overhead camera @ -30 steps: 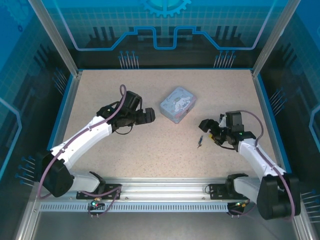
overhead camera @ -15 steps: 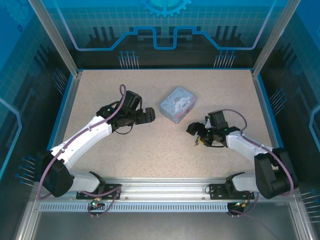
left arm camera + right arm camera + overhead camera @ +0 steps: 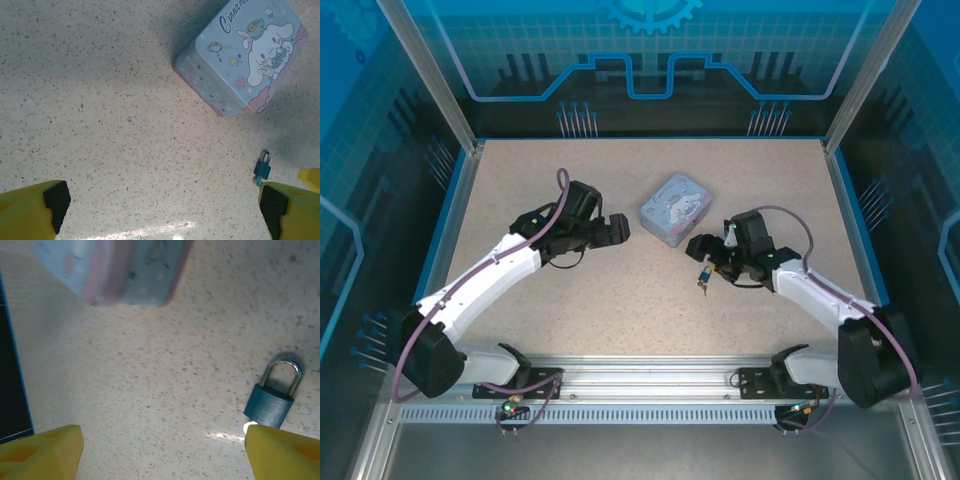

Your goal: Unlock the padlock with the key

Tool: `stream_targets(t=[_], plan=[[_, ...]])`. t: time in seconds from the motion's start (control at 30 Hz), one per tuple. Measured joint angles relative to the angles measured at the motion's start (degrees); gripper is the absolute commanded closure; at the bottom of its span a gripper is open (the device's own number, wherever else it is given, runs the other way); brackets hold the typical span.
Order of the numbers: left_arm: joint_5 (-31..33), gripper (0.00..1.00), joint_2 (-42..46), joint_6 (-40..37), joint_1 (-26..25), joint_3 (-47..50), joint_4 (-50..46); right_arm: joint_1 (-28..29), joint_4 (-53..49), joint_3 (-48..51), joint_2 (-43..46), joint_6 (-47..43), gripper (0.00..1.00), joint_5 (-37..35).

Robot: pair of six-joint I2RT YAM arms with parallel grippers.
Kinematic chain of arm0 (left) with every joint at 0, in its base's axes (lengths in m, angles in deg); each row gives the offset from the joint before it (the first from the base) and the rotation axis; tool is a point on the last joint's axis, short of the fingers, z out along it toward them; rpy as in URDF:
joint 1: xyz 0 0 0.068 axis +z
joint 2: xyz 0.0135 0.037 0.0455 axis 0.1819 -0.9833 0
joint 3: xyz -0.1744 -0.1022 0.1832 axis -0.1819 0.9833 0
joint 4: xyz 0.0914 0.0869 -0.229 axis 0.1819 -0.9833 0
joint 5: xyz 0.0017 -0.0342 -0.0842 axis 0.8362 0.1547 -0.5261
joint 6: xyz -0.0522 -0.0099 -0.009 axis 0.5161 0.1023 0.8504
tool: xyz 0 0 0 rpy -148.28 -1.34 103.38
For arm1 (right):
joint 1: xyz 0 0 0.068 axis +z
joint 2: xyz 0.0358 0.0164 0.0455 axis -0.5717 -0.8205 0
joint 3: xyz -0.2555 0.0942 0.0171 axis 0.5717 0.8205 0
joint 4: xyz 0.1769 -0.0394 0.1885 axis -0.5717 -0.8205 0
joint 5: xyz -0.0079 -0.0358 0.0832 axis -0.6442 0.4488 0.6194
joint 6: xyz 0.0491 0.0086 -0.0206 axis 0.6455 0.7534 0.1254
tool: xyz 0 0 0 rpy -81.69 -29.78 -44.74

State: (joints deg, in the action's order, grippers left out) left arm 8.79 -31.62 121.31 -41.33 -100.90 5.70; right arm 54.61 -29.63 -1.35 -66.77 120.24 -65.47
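The tiny blue padlock (image 3: 271, 401) with its thin metal shackle lies flat on the speckled table (image 3: 620, 300), just in front of the light blue cartoon tin (image 3: 675, 208). My right gripper (image 3: 160, 455) is open, low over the table. Its right finger (image 3: 282, 452) is right at the padlock's bottom edge, and the padlock lies outside the gap. From above, the right gripper (image 3: 706, 262) hovers over the padlock (image 3: 702, 282). A small pale bit (image 3: 259, 182) sits at the bottom of the padlock (image 3: 263, 167); it looks like the key. My left gripper (image 3: 160, 210) is open and empty, left of the tin (image 3: 245, 55).
The tin (image 3: 125, 270) stands just beyond the padlock, between the two arms. A blue rim (image 3: 650, 138) and glass walls enclose the table. Bare tabletop stretches in front of and to the left of the padlock.
My right arm has moved a little left toward the tin, staying low over the table. The padlock now lies a little further left. The left arm has stayed put.
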Motion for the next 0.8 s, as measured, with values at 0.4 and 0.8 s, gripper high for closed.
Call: stream_targets(t=[0.4,0.8], plan=[[17.4,0.01,13.8,-8.4,0.8,12.1,10.8,-13.6,-12.3,-7.9,8.4,-14.5,0.09,-6.4],[24.9,0.01,19.8,-27.1,16.7,35.1,39.4,-15.4,0.3,-2.3,10.9,-27.4,0.00,-28.9]])
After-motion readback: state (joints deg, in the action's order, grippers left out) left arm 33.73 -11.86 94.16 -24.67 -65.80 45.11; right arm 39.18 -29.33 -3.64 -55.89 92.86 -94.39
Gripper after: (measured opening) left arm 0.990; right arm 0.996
